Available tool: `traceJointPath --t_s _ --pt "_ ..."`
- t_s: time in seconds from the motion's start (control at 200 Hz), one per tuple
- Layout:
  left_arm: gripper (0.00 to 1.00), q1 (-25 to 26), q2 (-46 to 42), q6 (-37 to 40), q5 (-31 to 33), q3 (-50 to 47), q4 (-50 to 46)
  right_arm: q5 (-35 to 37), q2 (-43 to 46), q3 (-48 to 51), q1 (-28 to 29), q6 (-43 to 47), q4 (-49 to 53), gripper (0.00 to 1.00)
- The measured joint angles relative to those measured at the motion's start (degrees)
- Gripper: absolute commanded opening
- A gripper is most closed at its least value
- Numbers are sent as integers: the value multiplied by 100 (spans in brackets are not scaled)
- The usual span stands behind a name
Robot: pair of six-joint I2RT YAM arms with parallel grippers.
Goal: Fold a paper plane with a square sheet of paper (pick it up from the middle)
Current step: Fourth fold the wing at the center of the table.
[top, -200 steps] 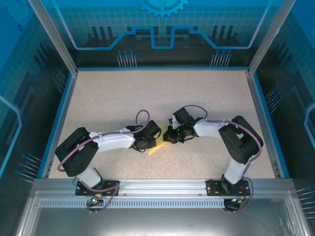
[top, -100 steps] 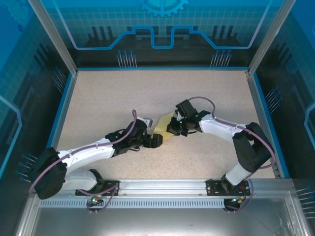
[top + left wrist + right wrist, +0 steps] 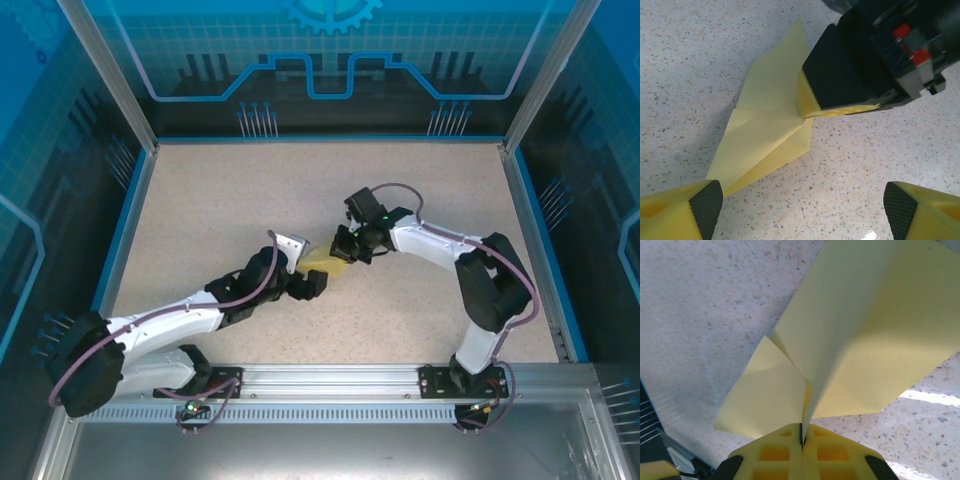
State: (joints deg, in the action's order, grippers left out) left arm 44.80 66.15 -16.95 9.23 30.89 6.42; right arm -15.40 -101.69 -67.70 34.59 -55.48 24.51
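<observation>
Right gripper pinches the paper plane (left gripper gapes wide).

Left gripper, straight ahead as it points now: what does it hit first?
Most likely the paper plane, lying just ahead of the open jaws of the left gripper. Behind it sits the right gripper, shut on its fold. Height is unclear.
</observation>
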Motion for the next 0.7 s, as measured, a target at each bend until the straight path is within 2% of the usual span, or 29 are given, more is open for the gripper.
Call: traceJointPath --t_s 0.18,0.365,0.485,0.7 --pt "91 0 0 42 46 -175 105 48 -643 -601 170 400 417 0" --pt "99 -2 -2 66 4 -358 184 151 -610 -470 192 590 592 0" --pt "98 0 0 87 -146 -450 354 179 -251 -20 85 605 697 0" --pt "87 17 527 374 -420 -470 715 155 22 118 -28 579 772 0"
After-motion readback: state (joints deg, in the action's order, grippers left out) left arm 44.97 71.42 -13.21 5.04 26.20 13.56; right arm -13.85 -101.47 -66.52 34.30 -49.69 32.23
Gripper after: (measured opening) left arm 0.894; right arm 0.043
